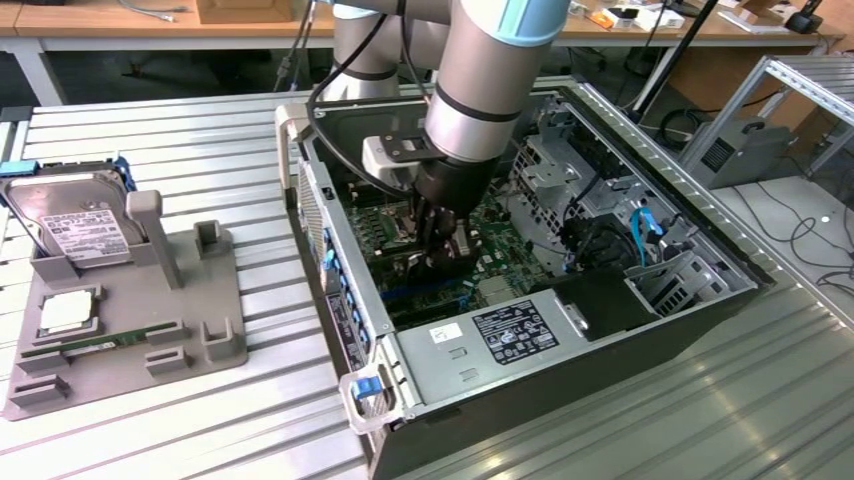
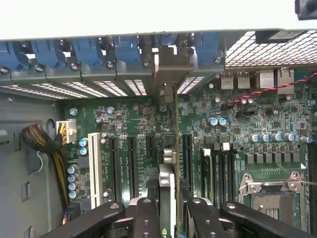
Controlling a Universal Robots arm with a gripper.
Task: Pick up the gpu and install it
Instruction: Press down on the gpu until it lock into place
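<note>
Ribbed metal tabletop point(image 1: 200, 430) carries an open computer case point(image 1: 441, 400), and behind it stand wooden benches. Our gripper point(image 2: 167, 218) is down inside the case, closed on the gpu point(image 2: 167, 183) — we see the card edge-on between the fingers point(image 2: 146, 218), upright over the motherboard point(image 2: 237, 124), its bracket at the rear slots. We judge it light, stiff, fragile — best held by its edges. On the exterior view's left, a grey stand point(image 1: 127, 340) keeps the hard drive point(image 1: 80, 230).

Lab: workbenches point(image 1: 160, 25), cables, open PC case point(image 1: 534, 360).
</note>
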